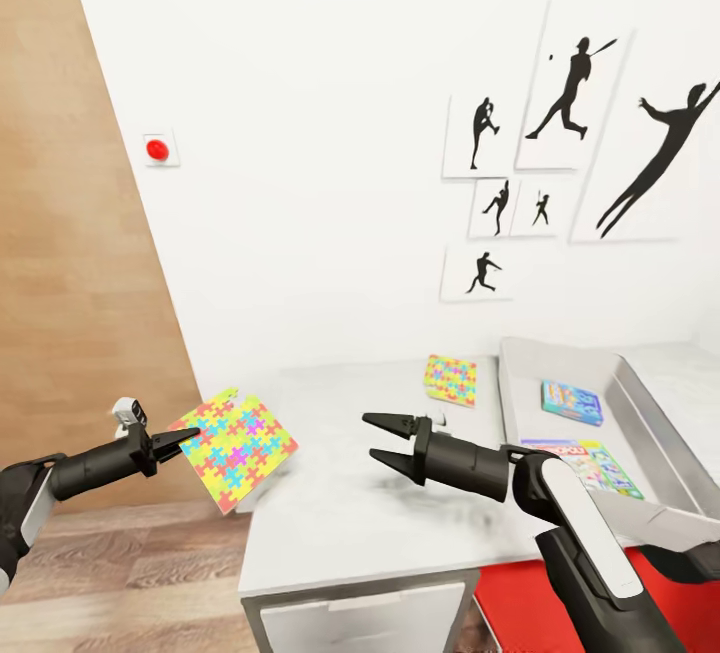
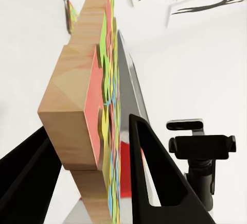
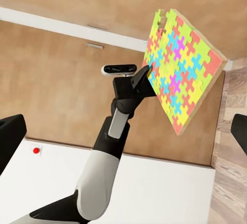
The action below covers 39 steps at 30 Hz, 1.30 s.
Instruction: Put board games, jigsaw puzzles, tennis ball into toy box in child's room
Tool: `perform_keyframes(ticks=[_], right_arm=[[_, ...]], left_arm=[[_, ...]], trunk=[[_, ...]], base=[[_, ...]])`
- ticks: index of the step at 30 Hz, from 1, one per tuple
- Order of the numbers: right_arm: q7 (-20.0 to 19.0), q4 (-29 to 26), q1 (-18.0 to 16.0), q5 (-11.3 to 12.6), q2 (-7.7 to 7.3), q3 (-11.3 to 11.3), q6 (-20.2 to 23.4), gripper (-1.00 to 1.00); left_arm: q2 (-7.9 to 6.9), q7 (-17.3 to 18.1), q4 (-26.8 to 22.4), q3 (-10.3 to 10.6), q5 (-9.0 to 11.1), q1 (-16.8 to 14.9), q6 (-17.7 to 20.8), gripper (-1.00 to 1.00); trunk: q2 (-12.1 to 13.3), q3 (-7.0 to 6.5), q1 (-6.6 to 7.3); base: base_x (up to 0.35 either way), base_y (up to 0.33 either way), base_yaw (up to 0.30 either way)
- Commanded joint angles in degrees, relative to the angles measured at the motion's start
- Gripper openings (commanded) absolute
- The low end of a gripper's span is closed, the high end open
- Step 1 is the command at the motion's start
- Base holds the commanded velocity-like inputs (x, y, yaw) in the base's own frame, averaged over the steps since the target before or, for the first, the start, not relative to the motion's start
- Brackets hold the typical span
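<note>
My left gripper is shut on the corner of a multicolour jigsaw puzzle, holding it tilted in the air just off the table's left end. The left wrist view shows the puzzle edge-on between the fingers. In the right wrist view the puzzle hangs from the left gripper. My right gripper stands open above the table top, holding nothing. A second puzzle lies flat beside the grey toy box. Two board games lie inside, one blue, one white-green. The tennis ball and bed are out of view.
A brown wooden door stands left of the table. Black sports silhouette pictures and a red button are on the white wall. A red chair stands on the plank floor below the table's front edge.
</note>
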<state>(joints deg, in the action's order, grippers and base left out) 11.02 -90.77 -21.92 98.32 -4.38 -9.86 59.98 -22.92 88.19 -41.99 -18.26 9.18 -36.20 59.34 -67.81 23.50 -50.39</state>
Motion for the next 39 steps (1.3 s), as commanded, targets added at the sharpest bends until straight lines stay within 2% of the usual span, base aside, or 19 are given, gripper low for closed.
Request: perform_keyframes(ticks=[1, 8, 20, 39], right_arm=[[0.6, 0.0, -0.1, 0.6, 0.01, -0.1, 0.0, 1.00], [0.5, 0.0, -0.1, 0.6, 0.07, 0.0, 0.0, 1.00], [0.5, 0.0, -0.1, 0.6, 0.08, -0.1, 0.0, 1.00], [0.6, 0.0, -0.1, 0.6, 0.04, -0.1, 0.0, 1.00]], left_arm=[[-0.05, 0.2, 0.0, 0.0, 0.0, 0.0, 0.6, -1.00], [0.00, 0.2, 0.0, 0.0, -0.1, 0.0, 0.6, -1.00], [0.07, 0.2, 0.0, -0.1, -0.1, 0.0, 0.6, -1.00], [-0.01, 0.2, 0.0, -0.1, 0.0, 0.0, 0.6, -1.00]], trunk=[[0.4, -0.17, 0.23], [3.2, -1.76, 1.77], [8.0, -4.44, 4.40], [15.6, -7.89, 8.58]], base=[[-0.111, 0.000, -0.227], [-0.187, 0.000, -0.245], [-0.013, 0.000, -0.243], [0.000, 0.000, -0.017]])
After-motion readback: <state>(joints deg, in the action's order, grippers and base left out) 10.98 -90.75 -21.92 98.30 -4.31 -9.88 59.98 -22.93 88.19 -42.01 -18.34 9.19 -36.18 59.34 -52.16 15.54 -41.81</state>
